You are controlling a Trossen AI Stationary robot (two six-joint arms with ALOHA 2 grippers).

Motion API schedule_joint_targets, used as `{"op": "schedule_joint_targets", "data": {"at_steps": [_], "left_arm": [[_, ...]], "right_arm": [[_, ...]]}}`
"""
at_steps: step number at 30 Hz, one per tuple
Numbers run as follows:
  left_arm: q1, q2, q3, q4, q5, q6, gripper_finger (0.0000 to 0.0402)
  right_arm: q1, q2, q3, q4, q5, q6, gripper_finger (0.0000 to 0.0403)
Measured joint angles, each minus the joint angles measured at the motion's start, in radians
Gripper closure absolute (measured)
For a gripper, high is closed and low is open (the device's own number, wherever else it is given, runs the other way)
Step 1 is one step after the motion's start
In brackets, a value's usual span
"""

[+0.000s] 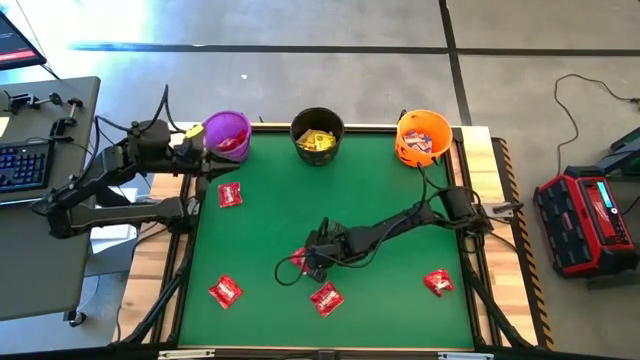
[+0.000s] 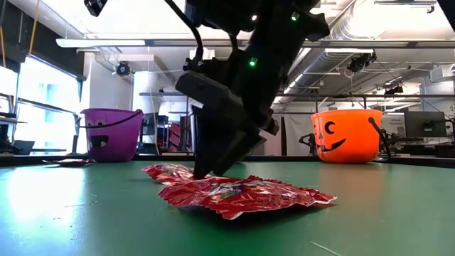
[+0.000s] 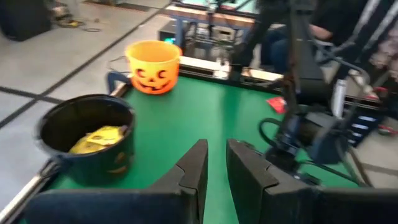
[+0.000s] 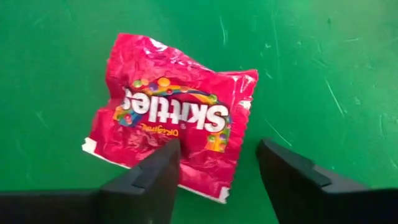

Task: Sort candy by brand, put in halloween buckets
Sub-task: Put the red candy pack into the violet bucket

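The right gripper (image 4: 214,171), jaws apart, stands over a red packet (image 4: 171,112) near the table's (image 1: 400,200) middle; lower squarely, one finger each side, before closing.

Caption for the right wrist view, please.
Open right gripper poised over a red Skittles packet on the green table.

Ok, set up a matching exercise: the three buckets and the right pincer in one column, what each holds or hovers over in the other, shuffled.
Column one:
1. purple bucket
2. black bucket
3. orange bucket
4. right pincer

Column two:
A. yellow packets
B. open over a red packet on the mat
C. red candy inside
D. white-and-blue bars

Pairs: 1-C, 2-A, 3-D, 4-B
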State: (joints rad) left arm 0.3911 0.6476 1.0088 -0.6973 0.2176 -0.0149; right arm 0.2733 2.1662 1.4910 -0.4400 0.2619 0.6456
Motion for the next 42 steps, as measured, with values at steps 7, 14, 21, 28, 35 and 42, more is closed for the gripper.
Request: {"op": "schedule_joint_targets", "data": {"at_steps": [7,14,21,28,35,42], "left_arm": [[-0.050,-0.001,0.000,0.000,0.041,0.002,0.0391],[-0.074,-0.035,-0.001,0.023,-0.008,-0.005,0.0401],[-0.072,-0.080,-0.001,-0.104,-0.197,-0.043,0.0401],[-0.072,-0.092,-0.001,-0.240,-0.370,-0.112,0.0401],[-0.072,-0.092,-0.001,-0.258,-0.349,-0.070,0.0401],[-0.072,-0.092,-0.001,-0.259,-0.349,-0.053,0.0401]], "right_arm": [[0.000,0.000,0.000,0.004,-0.031,-0.009,0.0339],[-0.006,-0.025,0.001,0.003,-0.108,-0.009,0.0387],[-0.040,-0.066,0.054,0.015,-0.115,-0.055,0.0401],[-0.088,-0.066,0.169,0.006,-0.142,-0.118,0.0398],[-0.061,-0.066,0.177,-0.043,-0.232,-0.315,0.0311],[-0.048,-0.051,0.163,-0.029,-0.251,-0.567,0.0194]]}}
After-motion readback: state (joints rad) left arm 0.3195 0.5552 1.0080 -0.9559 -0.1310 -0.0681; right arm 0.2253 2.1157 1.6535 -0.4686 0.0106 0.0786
